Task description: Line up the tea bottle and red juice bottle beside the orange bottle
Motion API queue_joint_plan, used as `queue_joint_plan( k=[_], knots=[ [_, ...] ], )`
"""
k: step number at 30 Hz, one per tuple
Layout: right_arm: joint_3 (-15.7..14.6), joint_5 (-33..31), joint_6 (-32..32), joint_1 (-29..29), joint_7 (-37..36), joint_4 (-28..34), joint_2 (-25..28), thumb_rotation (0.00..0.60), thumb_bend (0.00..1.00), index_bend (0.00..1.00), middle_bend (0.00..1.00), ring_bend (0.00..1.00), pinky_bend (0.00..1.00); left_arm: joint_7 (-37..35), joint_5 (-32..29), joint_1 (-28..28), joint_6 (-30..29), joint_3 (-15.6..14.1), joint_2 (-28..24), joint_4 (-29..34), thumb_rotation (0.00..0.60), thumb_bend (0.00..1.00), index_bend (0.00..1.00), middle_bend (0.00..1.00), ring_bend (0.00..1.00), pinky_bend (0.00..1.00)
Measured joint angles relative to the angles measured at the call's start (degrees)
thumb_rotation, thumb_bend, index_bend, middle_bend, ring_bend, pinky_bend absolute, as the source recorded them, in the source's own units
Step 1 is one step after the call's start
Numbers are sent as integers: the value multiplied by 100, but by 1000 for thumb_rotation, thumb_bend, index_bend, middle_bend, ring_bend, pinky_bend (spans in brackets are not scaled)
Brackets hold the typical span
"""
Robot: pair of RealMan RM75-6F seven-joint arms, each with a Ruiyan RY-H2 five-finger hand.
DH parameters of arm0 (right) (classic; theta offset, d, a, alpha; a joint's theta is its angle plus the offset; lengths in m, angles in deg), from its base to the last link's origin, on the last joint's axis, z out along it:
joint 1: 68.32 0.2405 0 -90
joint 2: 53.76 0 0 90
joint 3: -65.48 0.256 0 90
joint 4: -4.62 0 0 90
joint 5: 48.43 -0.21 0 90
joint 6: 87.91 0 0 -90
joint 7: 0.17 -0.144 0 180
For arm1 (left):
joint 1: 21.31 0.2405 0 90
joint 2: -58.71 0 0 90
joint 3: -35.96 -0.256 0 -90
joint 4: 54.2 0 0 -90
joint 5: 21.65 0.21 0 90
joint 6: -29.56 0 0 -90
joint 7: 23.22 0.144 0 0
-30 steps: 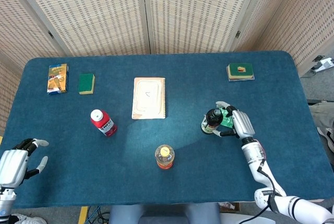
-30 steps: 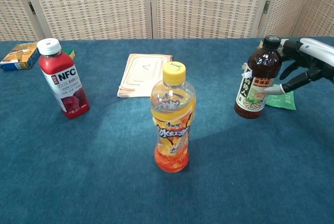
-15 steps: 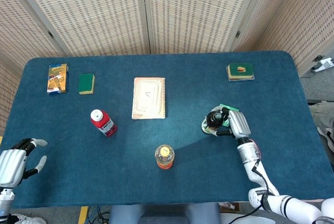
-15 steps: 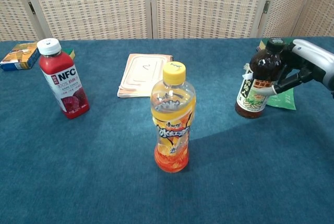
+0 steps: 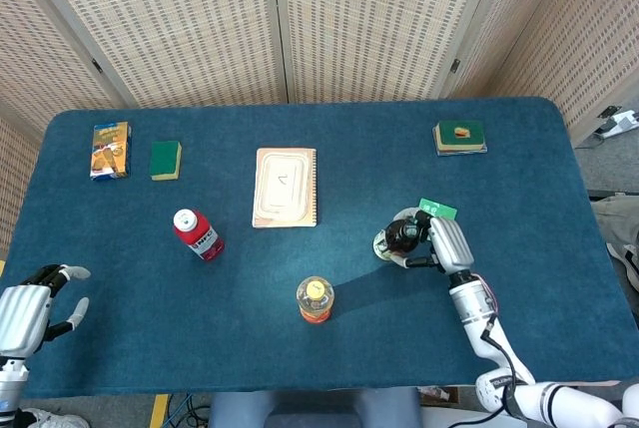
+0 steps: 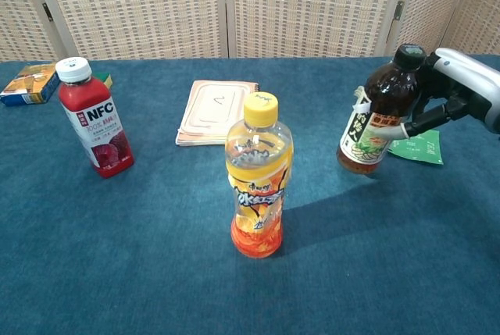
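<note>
The orange bottle (image 6: 258, 179) with a yellow cap stands upright at the table's front centre (image 5: 315, 299). The red juice bottle (image 6: 94, 119) with a white cap stands to the left (image 5: 197, 233). My right hand (image 6: 461, 94) grips the dark tea bottle (image 6: 376, 115) near its neck; the bottle is tilted and lifted just off the cloth, right of the orange bottle (image 5: 395, 239). In the head view my right hand (image 5: 444, 243) sits right of the tea bottle. My left hand (image 5: 32, 308) hovers open above the table's front left corner, holding nothing.
A notebook (image 5: 286, 187) lies at the centre back. A green sponge (image 5: 165, 159) and a small box (image 5: 110, 149) sit back left. A green block (image 5: 459, 136) sits back right. A green packet (image 6: 416, 147) lies behind the tea bottle.
My right hand closed on the tea bottle, tilted it and carried it left toward the orange bottle, uncovering the green packet. The left hand has not moved.
</note>
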Motion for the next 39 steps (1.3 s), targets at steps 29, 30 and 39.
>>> queue_joint_plan(
  k=[29, 30, 39],
  knots=[
    [-840, 542, -466, -10, 182, 1447, 700, 600, 145, 574, 641, 574, 601, 20, -272, 14, 62, 125, -41, -83, 600, 345, 429, 421, 305, 502],
    [-853, 549, -468, -11, 204, 1461, 713, 600, 145, 574, 641, 574, 601, 23, -270, 14, 63, 124, -42, -83, 600, 345, 429, 421, 305, 502],
    [-926, 568, -471, -19, 475, 1530, 806, 600, 145, 574, 641, 575, 602, 58, -257, 8, 84, 112, -33, -85, 600, 345, 430, 421, 304, 503]
  ],
)
